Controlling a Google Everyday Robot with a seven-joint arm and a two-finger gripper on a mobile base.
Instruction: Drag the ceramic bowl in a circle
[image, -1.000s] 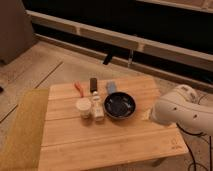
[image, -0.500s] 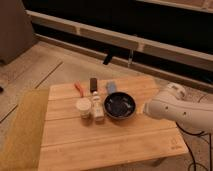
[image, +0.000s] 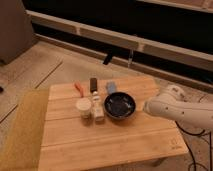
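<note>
The ceramic bowl (image: 119, 105) is round, shallow and glossy dark. It rests upright on the wooden table (image: 110, 145), a little right of centre. My white arm reaches in from the right edge of the view. Its gripper (image: 145, 107) hangs just right of the bowl's rim, close to it and apparently apart from it. The gripper stands open and holds nothing. Its tips are hard to make out against the arm's white shell.
Left of the bowl stand a small pale bottle (image: 98, 109) and a white cup (image: 83, 107). Behind them lie an orange item (image: 79, 88), a dark brown item (image: 93, 83) and a blue item (image: 111, 87). A yellowish panel (image: 22, 130) adjoins the table's left side.
My arm has swung left across the table's right side, bringing the gripper up next to the bowl. The bowl and the other items have not moved.
</note>
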